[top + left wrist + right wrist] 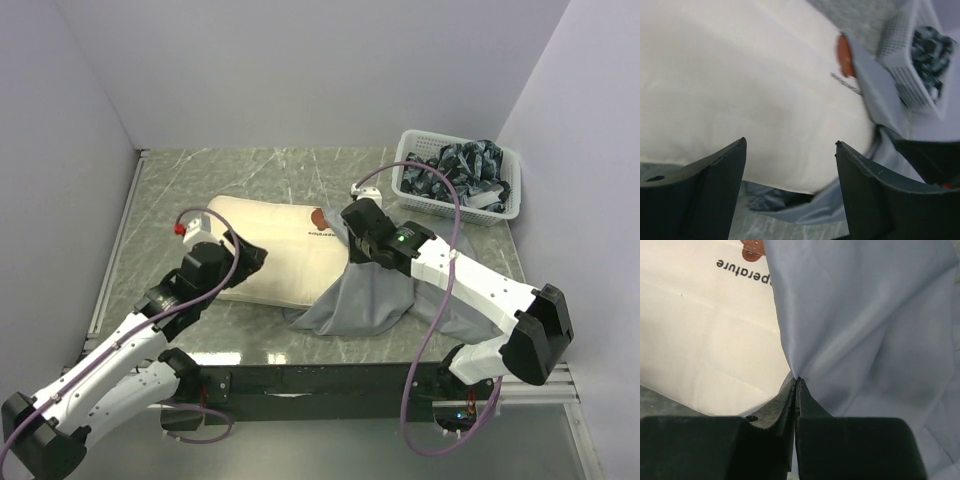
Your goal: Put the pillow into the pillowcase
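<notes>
Pinching a fold of the pillowcase [865, 315] with the right end effector [797, 382] pressed together on it, lift that grey mouth clear over the pillow [270, 250], lying mid-worktop [250, 170] with its right end under the cloth. Close the left end effector [790, 145], now spread and empty at the near-left edge, low on the pillow, then push rightward.

Seen only from overhead: the whole layout, with a basket [460, 175] far right. Only from the right wrist: the pinch itself. From the left wrist and overhead: grey cloth under the pillow's near edge.

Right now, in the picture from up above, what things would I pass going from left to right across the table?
pillow → pillowcase → basket. I left out both end effectors because they overlap the pillow and the pillowcase.
</notes>
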You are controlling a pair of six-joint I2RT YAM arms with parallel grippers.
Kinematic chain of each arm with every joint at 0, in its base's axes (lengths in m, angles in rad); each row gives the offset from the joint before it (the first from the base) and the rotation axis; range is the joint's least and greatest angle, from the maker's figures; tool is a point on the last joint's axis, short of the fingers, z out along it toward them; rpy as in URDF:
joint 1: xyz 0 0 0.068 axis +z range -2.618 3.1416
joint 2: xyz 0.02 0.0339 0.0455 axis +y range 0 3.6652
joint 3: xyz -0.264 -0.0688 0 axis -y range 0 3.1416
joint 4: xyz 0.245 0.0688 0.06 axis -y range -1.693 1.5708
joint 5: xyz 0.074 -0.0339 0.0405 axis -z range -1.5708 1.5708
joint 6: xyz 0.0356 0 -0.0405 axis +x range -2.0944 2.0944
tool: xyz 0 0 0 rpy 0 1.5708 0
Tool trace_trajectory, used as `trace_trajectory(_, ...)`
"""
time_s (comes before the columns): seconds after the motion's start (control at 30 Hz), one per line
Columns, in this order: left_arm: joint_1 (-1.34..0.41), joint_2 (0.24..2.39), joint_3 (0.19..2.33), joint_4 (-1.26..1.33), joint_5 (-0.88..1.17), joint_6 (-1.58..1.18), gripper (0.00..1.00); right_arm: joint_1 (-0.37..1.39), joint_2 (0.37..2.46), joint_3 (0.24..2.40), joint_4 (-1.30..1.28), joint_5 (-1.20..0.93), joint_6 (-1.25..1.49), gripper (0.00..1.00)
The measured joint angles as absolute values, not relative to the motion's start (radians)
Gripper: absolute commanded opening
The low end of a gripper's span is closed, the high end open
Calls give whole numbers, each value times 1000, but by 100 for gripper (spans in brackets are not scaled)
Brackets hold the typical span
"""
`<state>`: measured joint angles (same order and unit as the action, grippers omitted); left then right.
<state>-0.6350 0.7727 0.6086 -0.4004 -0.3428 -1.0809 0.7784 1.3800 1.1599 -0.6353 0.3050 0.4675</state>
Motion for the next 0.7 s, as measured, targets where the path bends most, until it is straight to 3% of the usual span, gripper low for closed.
trace_trajectory(0.1,-638,797,675,-344,-244,-974,70,778,1375,1148,-637,305,475,3)
trace_trajectory(0.33,-747,1161,778,-166,2,-768,69,774,1363,1144,-638,305,479,3)
trace_trajectory(0.6,-839,1402,852,-80,147,-657,66,762,1352,1136,-639,304,479,4)
trace_trajectory(0.7,-847,1457,891,-40,180,-637,56,760,1345,1136,-639,304,479,5)
